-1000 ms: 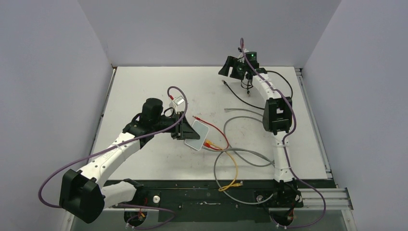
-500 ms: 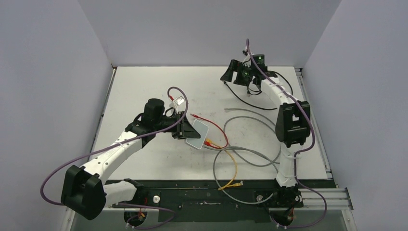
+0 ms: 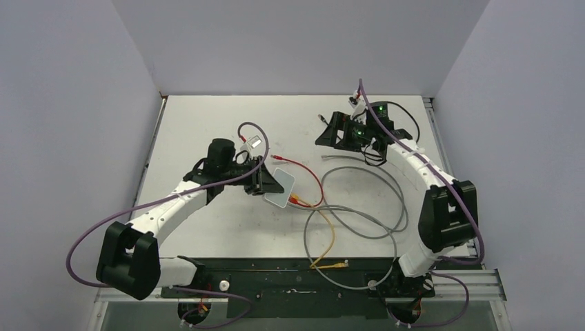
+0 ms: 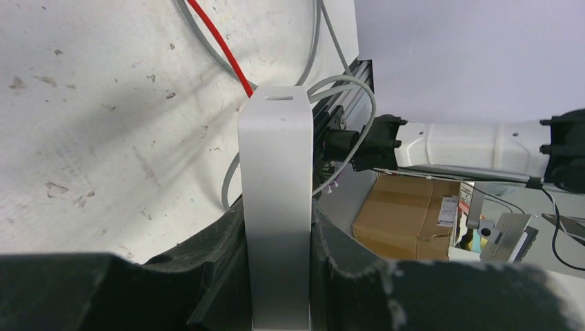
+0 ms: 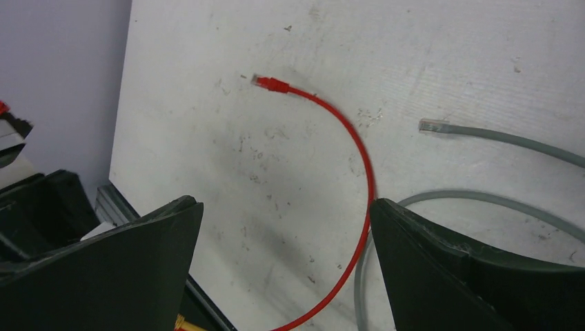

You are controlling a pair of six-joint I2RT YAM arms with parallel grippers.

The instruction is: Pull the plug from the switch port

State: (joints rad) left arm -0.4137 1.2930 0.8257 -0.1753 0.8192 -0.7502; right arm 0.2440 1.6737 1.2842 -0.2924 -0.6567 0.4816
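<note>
Left gripper [image 4: 276, 238] fingers [image 4: 219, 269] clamped on the broad faces of the switch box [image 3: 281, 187], which is held tilted on edge mid-table. Red and yellow plugs [image 3: 297, 202] sit in its near-right edge. Right gripper [image 5: 284, 207] fingers [image 5: 138, 255] wide apart, holding nothing, above the red cable [image 5: 359, 148] on the table [image 3: 207, 124], far and right of the box
</note>
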